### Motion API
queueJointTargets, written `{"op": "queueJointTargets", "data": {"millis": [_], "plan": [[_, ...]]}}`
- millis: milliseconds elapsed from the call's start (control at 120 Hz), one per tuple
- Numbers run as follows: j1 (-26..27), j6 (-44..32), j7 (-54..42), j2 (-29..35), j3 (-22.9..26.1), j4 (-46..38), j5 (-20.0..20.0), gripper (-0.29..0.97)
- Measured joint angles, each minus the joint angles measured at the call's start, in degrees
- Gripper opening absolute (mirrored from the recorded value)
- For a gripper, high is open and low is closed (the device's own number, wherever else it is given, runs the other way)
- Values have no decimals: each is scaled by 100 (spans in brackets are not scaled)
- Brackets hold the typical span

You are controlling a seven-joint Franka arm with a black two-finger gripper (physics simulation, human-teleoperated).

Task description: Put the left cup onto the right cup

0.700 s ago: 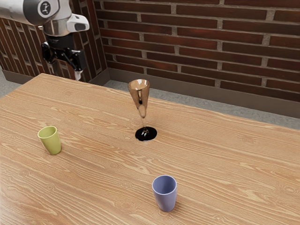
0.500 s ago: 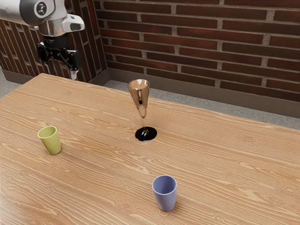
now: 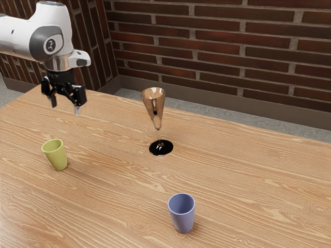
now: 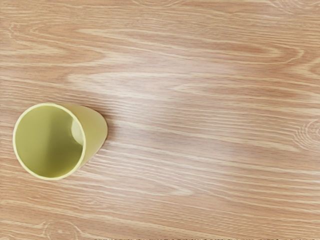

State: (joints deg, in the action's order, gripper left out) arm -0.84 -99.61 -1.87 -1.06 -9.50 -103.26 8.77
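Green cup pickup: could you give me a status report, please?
Jaws open, empty, above table. Green cup upright, untouched. Purple cup free. Glass off the path.

A lime-green cup (image 3: 55, 154) and a lavender cup (image 3: 181, 212) sit on a honey-toned counter (image 3: 248, 170) of wavy wood grain, beside a copper-tinted glass (image 3: 153, 106) with a black foot. The arm (image 3: 31, 36) is white, its pincer (image 3: 65, 106) black; the wall (image 3: 232, 46) is dark-red brick with grey mortar.

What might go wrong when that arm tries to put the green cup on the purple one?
The open gripper hangs high and off-centre from the green cup; a skewed descent might knock it over. The tall glass stands near the route to the purple cup; a low carry may clip it. Both cups look similar in width, so the green one might slide off.
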Motion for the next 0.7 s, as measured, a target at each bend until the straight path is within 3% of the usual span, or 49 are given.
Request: {"op": "queueJointTargets", "data": {"millis": [283,700], "plan": [[-100,-1070,-214,572,-144,-1471,174,68],[-483,-2322,-708,-114,-702,-1586,255,68]]}}
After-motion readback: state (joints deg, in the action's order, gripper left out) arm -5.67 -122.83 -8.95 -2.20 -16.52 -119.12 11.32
